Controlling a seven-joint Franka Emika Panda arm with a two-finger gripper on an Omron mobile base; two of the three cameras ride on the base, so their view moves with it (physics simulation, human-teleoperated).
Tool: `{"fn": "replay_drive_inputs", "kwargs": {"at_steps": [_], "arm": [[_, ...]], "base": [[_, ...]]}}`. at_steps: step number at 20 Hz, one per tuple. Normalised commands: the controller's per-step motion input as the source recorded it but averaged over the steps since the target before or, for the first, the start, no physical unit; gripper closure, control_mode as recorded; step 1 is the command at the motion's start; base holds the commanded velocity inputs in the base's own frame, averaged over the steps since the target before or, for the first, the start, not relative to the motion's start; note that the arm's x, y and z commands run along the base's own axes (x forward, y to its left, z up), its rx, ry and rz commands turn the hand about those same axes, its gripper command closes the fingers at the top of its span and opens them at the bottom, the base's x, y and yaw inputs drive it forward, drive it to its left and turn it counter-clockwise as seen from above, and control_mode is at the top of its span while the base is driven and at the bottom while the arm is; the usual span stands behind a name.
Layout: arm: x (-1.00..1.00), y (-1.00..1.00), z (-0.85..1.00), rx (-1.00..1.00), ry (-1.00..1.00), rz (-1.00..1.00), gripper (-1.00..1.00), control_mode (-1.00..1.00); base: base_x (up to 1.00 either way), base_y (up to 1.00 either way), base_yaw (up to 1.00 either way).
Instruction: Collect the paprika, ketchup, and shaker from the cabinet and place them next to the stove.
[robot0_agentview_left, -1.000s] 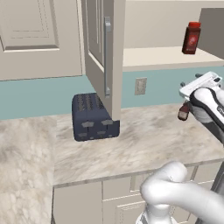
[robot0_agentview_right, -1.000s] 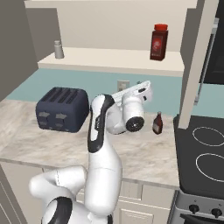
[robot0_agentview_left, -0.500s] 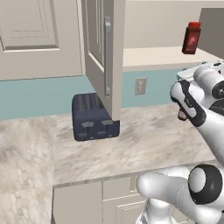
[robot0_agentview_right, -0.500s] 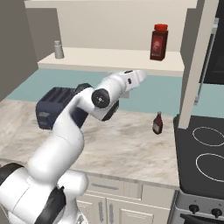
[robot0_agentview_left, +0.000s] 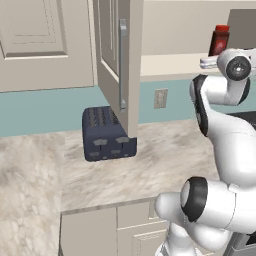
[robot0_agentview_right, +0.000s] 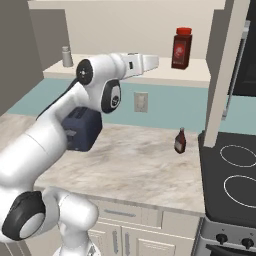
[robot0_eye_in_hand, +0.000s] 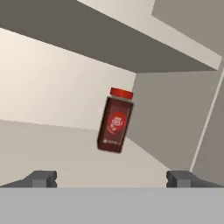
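Your gripper (robot0_eye_in_hand: 111, 178) has its jaws spread wide, holding nothing. In the hand view the paprika (robot0_eye_in_hand: 114, 120) stands in the middle of the frame, above the gap between the two tips and not touching them. In the right base view, upper middle, it stands on the cabinet (robot0_agentview_right: 200, 75) shelf, near the hand. The ketchup (robot0_agentview_right: 180, 140) sits on the counter, just left of the stove (robot0_agentview_right: 235, 175). The shaker (robot0_agentview_right: 65, 56) is at upper left.

Paprika (robot0_agentview_right: 181, 48) on cabinet shelf (robot0_agentview_right: 200, 75)

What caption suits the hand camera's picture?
Open gripper faces the red-capped paprika jar on the cabinet shelf.
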Motion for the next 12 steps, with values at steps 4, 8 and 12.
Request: {"fn": "replay_drive_inputs", "kwargs": {"at_steps": [4, 8, 12], "arm": [[-0.11, -0.51, 0.2, 0.15, 0.0, 0.0, -1.0, -1.0], [0.0, -0.59, 0.01, 0.15, 0.0, 0.04, -1.0, -1.0], [0.07, -0.1, 0.0, 0.05, -0.01, 0.04, -1.0, -1.0]], "base": [[0.0, 0.0, 0.0], [0.0, 0.0, 0.0], [0.0, 0.0, 0.0]]}}
